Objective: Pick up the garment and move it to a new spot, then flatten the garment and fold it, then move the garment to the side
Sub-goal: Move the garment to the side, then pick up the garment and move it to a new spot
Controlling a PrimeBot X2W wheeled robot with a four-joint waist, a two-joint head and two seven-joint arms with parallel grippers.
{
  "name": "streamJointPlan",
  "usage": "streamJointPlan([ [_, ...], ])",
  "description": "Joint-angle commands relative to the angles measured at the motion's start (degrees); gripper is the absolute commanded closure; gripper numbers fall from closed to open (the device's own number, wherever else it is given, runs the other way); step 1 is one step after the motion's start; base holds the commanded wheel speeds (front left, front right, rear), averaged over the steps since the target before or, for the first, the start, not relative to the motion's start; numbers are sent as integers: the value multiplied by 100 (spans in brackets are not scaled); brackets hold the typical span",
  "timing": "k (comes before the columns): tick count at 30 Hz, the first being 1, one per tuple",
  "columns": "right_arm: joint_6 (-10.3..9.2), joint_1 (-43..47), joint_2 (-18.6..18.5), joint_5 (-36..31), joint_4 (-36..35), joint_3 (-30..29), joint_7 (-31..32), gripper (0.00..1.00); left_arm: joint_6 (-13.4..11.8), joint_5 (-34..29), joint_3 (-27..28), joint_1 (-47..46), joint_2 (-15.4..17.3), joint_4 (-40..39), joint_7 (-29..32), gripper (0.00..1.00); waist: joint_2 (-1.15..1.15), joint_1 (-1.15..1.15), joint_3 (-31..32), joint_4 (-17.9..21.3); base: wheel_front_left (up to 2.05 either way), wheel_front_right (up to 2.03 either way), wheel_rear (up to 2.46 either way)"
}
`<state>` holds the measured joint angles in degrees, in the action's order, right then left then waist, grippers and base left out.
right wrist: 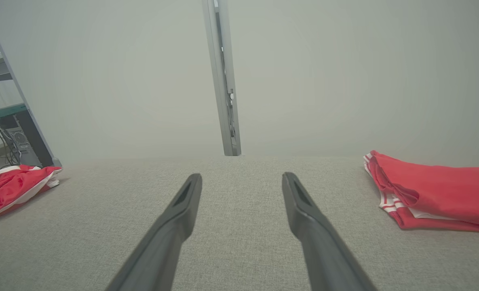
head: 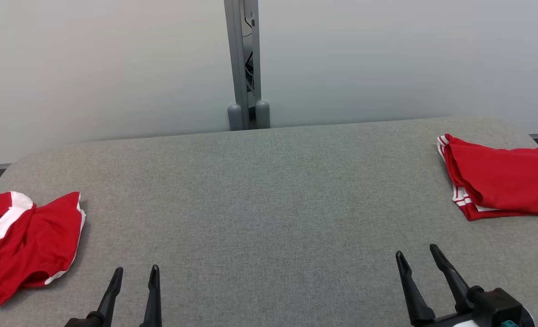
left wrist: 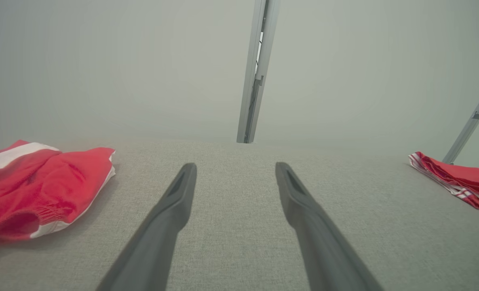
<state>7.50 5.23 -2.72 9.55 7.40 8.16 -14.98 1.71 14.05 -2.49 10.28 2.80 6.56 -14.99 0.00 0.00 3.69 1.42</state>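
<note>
Both grippers are held low over the near edge of the grey table [head: 269, 195]; the left gripper [head: 136, 269] is spread wide with nothing between its fingers, and the right gripper [head: 416, 250] is likewise spread wide and empty; no cloth is touched by either. The crumpled red garment [head: 23, 240], trimmed in white, is found bunched at the table's left end, towards the far corner, and is cut by the left edge of the head view; the folded red garment [head: 500, 186], striped white at its hem, is laid at the right end, close to the rounded far corner. Between the two a broad stretch of grey cloth surface is left open, running from the near edge to the far edge, where pale wall panels [head: 105, 68] are met and a grey metal post [head: 244, 63] is set at the middle. The table's rounded far corners are made out in the head view; in the left wrist view the crumpled garment is seen to the left of the left fingers, apart from them, and slanted metal struts [left wrist: 471, 121] are seen behind the folded garment; in the right wrist view a dark shelf frame [right wrist: 37, 139] with cables is shown beyond the table's left end, and the folded garment's layers are seen edge-on.
</note>
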Motion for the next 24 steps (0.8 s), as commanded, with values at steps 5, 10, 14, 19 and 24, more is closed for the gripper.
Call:
streamJointPlan([
  [5, -2, 32, -39, 16, 6, -44, -28, 0, 2, -107, -35, 63, 24, -17, -26, 0, 0, 0, -8, -28, 0, 0, 0],
  [10, -2, 52, -39, 127, 29, -85, -28, 0, 12, -118, -90, 62, 23, -37, -26, 0, 0, 0, -12, -76, 0, 0, 0],
  [14, -2, 74, -38, 206, 14, -96, -27, 0, 41, -122, -138, 23, 23, -54, -26, 0, 0, 0, -34, -182, 0, 0, 0],
  [19, -2, 75, -37, 244, -26, -98, -27, 0, 67, -117, -104, 3, 24, -131, -26, 0, 0, 0, -74, -395, 0, 0, 0],
  [24, -2, 16, -37, 253, -26, -30, -27, 0, 84, -95, -55, -49, 22, -266, -26, 0, 0, 0, -154, -781, 0, 0, 0],
])
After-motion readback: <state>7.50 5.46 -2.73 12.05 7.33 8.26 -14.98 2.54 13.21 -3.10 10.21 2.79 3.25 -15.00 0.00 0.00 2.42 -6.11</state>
